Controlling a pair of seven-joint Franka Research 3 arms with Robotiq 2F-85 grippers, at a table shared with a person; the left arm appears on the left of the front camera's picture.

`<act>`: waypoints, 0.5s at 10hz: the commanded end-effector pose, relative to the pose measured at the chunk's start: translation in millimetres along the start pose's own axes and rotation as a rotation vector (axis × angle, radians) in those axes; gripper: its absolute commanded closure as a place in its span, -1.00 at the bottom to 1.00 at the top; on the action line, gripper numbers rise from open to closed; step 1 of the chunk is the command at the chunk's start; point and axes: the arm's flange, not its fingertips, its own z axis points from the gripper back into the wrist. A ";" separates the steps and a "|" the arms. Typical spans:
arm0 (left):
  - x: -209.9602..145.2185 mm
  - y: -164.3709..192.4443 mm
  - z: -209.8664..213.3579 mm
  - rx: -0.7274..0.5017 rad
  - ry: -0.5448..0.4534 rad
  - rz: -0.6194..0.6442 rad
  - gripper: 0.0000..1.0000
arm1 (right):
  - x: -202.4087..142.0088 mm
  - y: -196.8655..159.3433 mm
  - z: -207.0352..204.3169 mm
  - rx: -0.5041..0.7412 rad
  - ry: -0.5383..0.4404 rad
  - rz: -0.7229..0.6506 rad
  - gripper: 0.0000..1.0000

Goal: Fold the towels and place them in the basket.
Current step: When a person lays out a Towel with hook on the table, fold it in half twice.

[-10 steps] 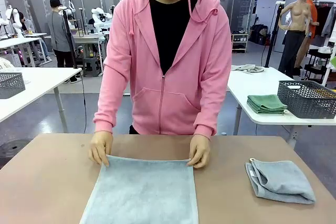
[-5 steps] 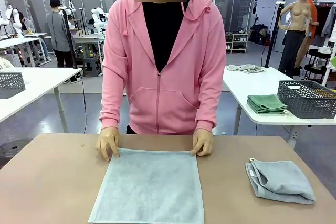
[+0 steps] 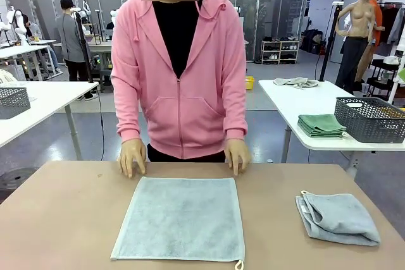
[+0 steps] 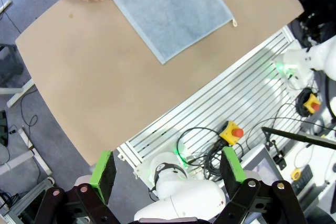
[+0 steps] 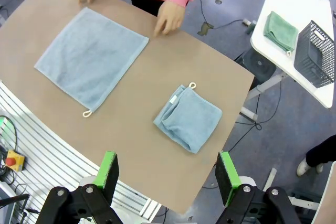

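The person's hands [image 3: 133, 156] have left the spread towel [image 3: 183, 219], limp terry best pinched at a near corner; left gripper [image 4: 166, 155] and right gripper [image 5: 167, 156] gape empty.

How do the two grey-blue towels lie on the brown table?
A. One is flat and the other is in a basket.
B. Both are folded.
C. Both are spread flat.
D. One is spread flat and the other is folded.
D: the flat towel lies spread open in front of the person, and the folded towel lies doubled over on itself toward the robot's right, both on the table.
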 end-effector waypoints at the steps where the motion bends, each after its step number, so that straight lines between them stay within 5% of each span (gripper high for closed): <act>1: -1.1 0.6 0.2 0.010 0.007 -0.007 -1.00 | -0.6 -0.3 -1.3 -0.012 -0.003 -0.009 -0.85; 5: -1.1 0.6 0.2 0.010 0.007 -0.007 -1.00 | -0.6 -0.3 -1.3 -0.012 -0.003 -0.009 -0.85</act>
